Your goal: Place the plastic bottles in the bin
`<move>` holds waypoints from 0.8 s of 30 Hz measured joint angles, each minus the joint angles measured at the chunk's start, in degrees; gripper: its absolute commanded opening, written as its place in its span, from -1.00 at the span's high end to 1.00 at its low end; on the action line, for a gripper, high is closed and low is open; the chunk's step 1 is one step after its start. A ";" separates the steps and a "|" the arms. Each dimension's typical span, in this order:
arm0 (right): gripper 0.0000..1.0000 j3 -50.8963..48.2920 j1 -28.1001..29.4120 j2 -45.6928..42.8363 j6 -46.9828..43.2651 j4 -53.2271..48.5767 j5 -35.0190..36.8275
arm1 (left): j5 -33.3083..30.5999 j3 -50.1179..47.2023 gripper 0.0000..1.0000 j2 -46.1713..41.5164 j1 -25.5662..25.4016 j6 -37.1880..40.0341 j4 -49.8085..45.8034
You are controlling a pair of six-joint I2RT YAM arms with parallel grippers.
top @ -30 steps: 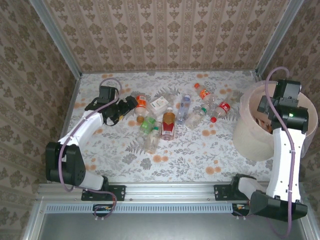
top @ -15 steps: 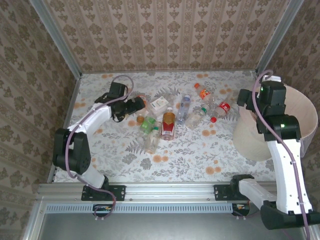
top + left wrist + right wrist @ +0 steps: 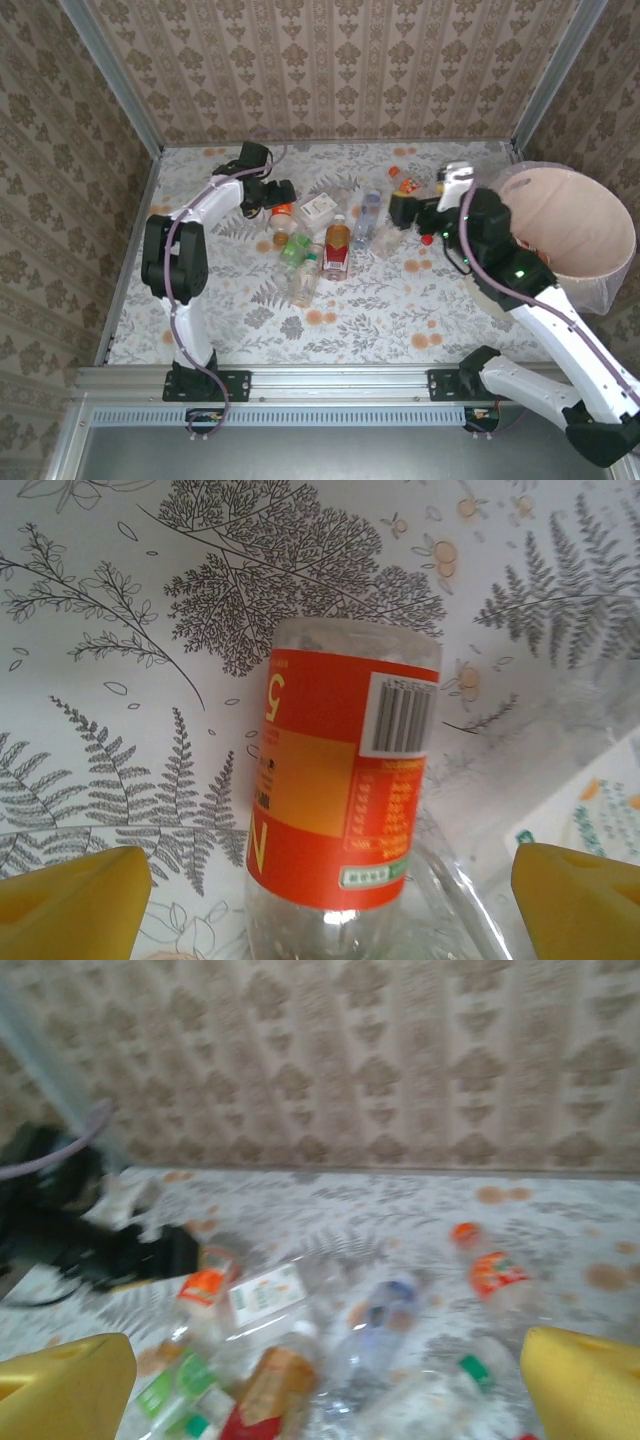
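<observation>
Fingers (image 3: 70, 905) of the left gripper (image 3: 328, 900) stood wide apart, one yellow tip on each side of an orange-labelled bottle (image 3: 340, 770) and clear of it (the bottle lay flat, barcode up, on the fern-printed table (image 3: 110, 680)). Just beside that bottle showed a white label (image 3: 585, 825) on crushed clear plastic. The right gripper (image 3: 325, 1385) likewise had its jaws spread with nothing between them, near the right end of the plastic bottles (image 3: 338, 245). These lay scattered in a loose cluster toward the far middle of the table. The bin (image 3: 575, 215) stood at the table's right edge, well apart from the left gripper and just beside the right arm (image 3: 530, 290). Patterned wallpaper (image 3: 340, 70) closed the scene in.
</observation>
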 measured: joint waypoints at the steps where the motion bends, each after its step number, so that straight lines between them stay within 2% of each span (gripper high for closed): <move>1: -1.00 -1.51 1.90 0.79 0.11 2.23 0.13 | -0.31 0.42 -0.88 0.61 0.00 0.33 -0.42; 4: -1.00 -4.50 5.62 4.48 1.31 8.02 0.17 | -0.72 2.34 -0.85 2.91 0.00 1.33 -1.86; 9: -1.00 -5.16 7.85 10.34 2.86 13.11 0.20 | -0.79 7.74 -0.77 7.17 0.00 2.93 -3.17; 24: -1.00 -5.49 8.50 8.68 5.60 13.33 1.22 | -1.11 18.47 -0.55 17.42 -0.15 5.44 -8.13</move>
